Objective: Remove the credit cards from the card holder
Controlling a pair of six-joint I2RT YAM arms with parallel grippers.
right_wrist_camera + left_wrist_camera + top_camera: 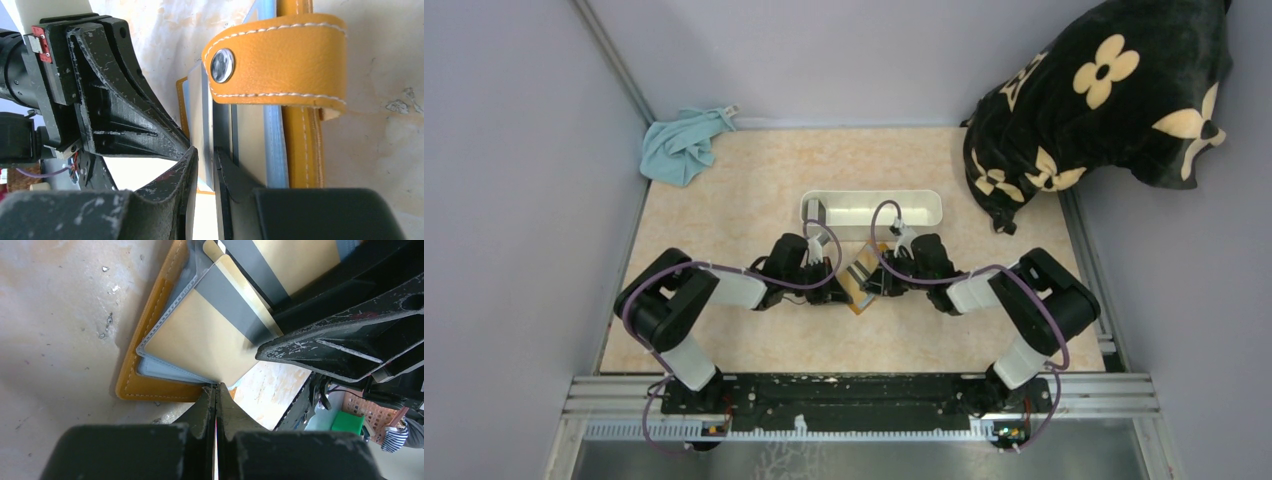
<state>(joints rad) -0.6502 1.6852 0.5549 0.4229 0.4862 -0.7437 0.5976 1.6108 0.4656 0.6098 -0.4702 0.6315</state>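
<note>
Left arm (669, 305) and right arm (1054, 300): bulky black joint housings with white link segments between them. Purple cables (724, 268) ran in loops along each arm, base to wrist. Both bases sat on a black mounting rail (854, 390) edged in silver extrusion. Left gripper (216, 390) and right gripper (205, 152): black tapered fingers, scuffed all over with pale scratches. A small red tag (39, 39) and dark screw holes marked the left gripper's body.

Both arms bend elbows-out and reach inward, wrists low over the table, so the tools nearly meet. The left tool (216, 390) has its fingertips pressed flat together. Just opposite it, the right tool (206, 160) has a credit card (207, 125) edge between narrowly parted fingers.
</note>
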